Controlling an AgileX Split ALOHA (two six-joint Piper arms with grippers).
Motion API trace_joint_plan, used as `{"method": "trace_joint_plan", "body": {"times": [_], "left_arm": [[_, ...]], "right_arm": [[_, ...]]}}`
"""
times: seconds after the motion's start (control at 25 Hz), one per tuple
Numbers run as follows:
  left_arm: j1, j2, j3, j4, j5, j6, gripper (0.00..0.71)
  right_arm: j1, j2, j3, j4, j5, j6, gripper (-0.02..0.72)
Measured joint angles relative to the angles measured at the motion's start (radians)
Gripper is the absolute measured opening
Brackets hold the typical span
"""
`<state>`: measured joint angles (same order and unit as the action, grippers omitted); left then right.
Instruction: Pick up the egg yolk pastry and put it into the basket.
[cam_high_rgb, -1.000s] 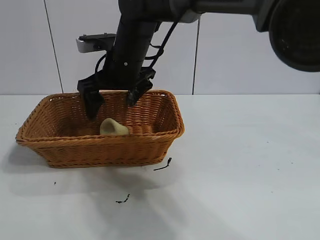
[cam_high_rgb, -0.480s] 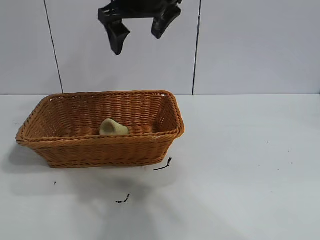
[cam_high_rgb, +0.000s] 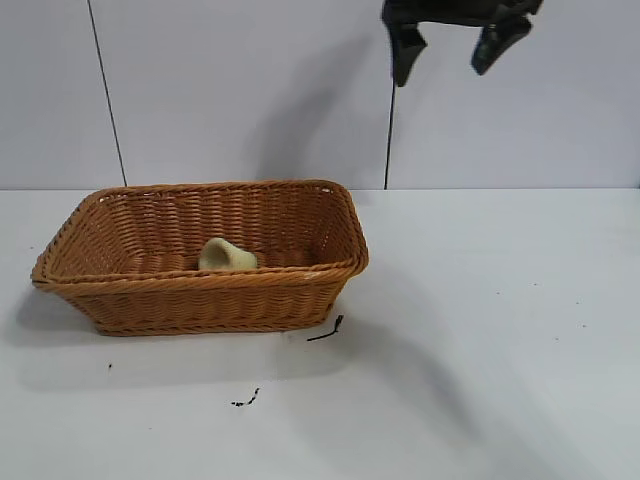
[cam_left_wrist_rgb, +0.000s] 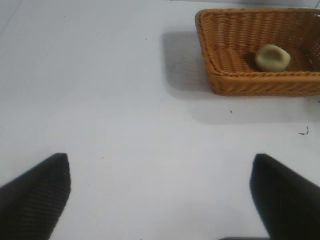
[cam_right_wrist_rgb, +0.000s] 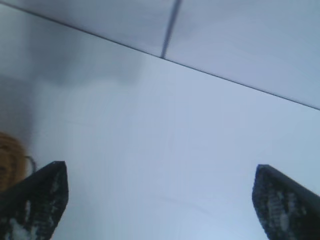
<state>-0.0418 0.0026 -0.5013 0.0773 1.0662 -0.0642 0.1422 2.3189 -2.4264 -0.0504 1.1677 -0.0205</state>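
The egg yolk pastry (cam_high_rgb: 226, 255) is a small pale yellowish lump lying inside the orange-brown wicker basket (cam_high_rgb: 200, 300) at the table's left. My right gripper (cam_high_rgb: 441, 70) is open and empty, high above the table and to the right of the basket, near the top of the exterior view. In the right wrist view its fingers (cam_right_wrist_rgb: 40, 200) are spread wide over bare table, with a bit of the basket (cam_right_wrist_rgb: 10, 167) at the edge. My left gripper (cam_left_wrist_rgb: 159, 165) is open and empty, far from the basket (cam_left_wrist_rgb: 260, 85) and the pastry (cam_left_wrist_rgb: 272, 57).
Small dark scraps (cam_high_rgb: 325, 330) lie on the white table in front of the basket and nearer the front (cam_high_rgb: 245, 400). A pale wall with dark vertical seams (cam_high_rgb: 105, 100) stands behind the table.
My right gripper has risen from just above the basket, open, and moved up and to the right. The pastry stays in the basket.
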Motion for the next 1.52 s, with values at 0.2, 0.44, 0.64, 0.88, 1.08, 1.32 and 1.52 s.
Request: {"method": "trace_joint_plan", "body": {"times": [0.2,0.44,0.64,0.88,1.08,1.32,1.52], "left_arm": [[0.0,0.0,0.0,0.0,0.0,0.0,0.696],[0.0,0.0,0.0,0.0,0.0,0.0,0.696],[0.0,0.0,0.0,0.0,0.0,0.0,0.696],[0.0,0.0,0.0,0.0,0.0,0.0,0.696],[0.0,0.0,0.0,0.0,0.0,0.0,0.696],[0.0,0.0,0.0,0.0,0.0,0.0,0.696],[0.0,0.0,0.0,0.0,0.0,0.0,0.696]], "right_arm": [[-0.112,-0.005,0.0,0.007,0.034,0.002,0.694],[-0.164,-0.051,0.006,0.011,0.046,0.004,0.694],[-0.166,-0.181,0.06,0.03,0.046,0.005,0.694],[-0.166,-0.453,0.322,0.042,0.046,0.005,0.694],[-0.166,-0.709,0.661,0.042,0.045,0.005,0.694],[-0.166,-1.017,1.068,0.042,0.046,0.005,0.694],[-0.166,-1.215,1.353,0.043,0.045,-0.015,0.694]]}}
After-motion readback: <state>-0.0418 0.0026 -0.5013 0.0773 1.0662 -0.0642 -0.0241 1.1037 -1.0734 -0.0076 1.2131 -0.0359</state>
